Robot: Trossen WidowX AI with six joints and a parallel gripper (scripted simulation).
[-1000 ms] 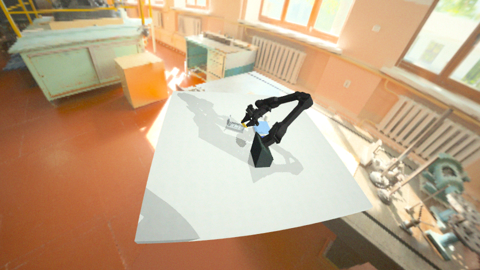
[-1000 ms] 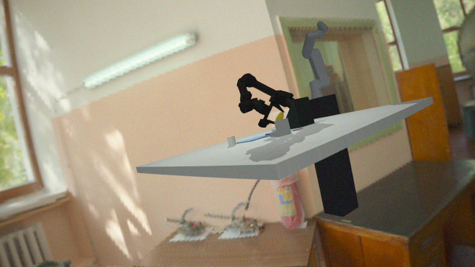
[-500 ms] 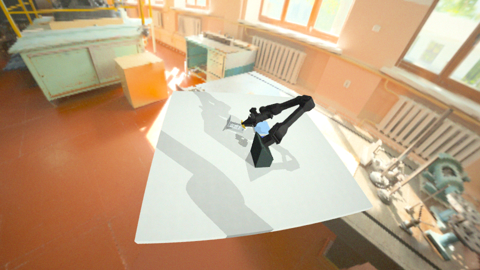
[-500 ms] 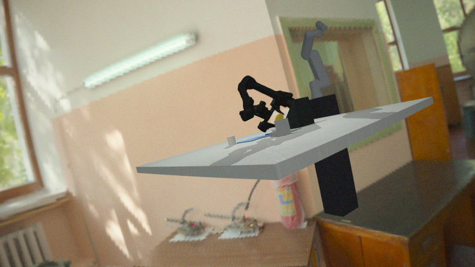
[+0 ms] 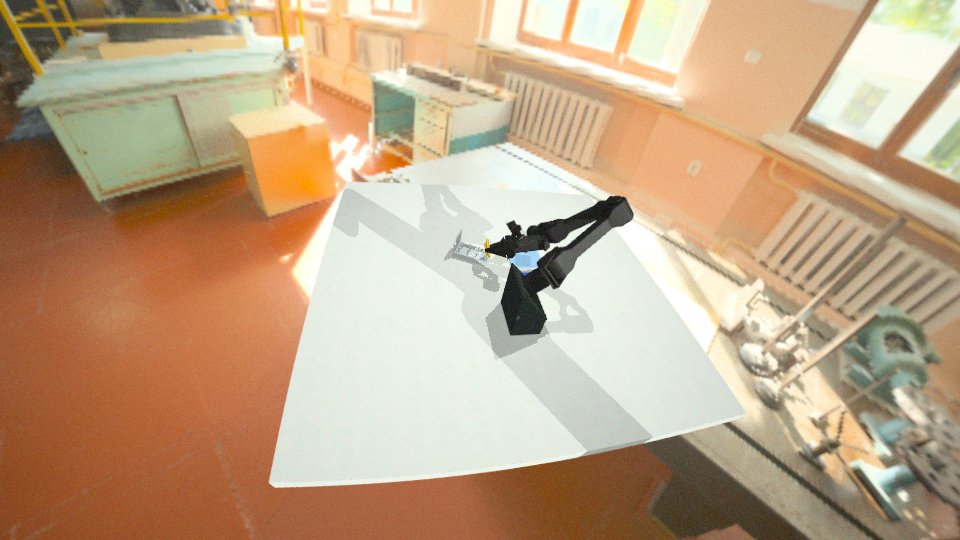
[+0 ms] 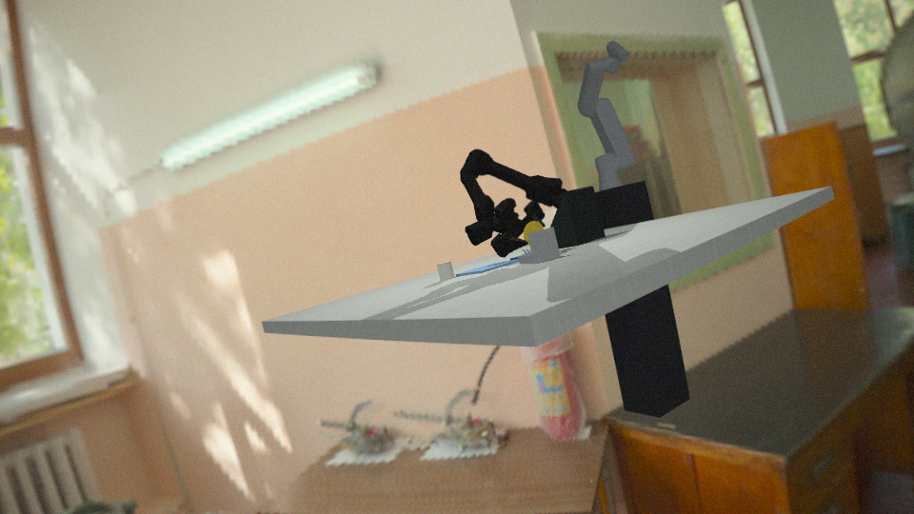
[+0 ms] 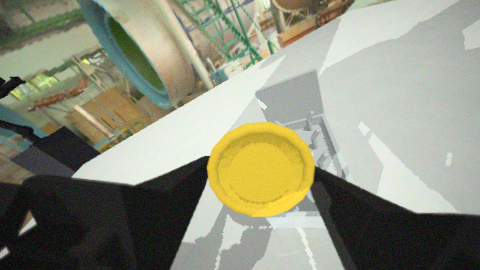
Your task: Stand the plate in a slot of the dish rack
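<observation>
The yellow plate (image 5: 486, 242) (image 6: 531, 229) (image 7: 261, 169) is held by its rim between my two black fingers, its face turned to the wrist camera. My gripper (image 5: 492, 247) (image 6: 519, 235) (image 7: 258, 166) is shut on it. The grey dish rack (image 5: 463, 250) (image 6: 545, 246) (image 7: 326, 144) stands on the white table (image 5: 402, 376) (image 6: 511, 313) (image 7: 425, 90), just past and below the plate. In the exterior view the plate stands on edge right over the rack's far side. I cannot tell whether it touches the rails.
A flat blue mat (image 5: 527, 261) (image 6: 486, 266) lies on the table beside the arm's black base (image 5: 522, 308). A small white cup (image 6: 445, 269) stands farther off along the table. A grey arm (image 6: 604, 121) stands behind the table.
</observation>
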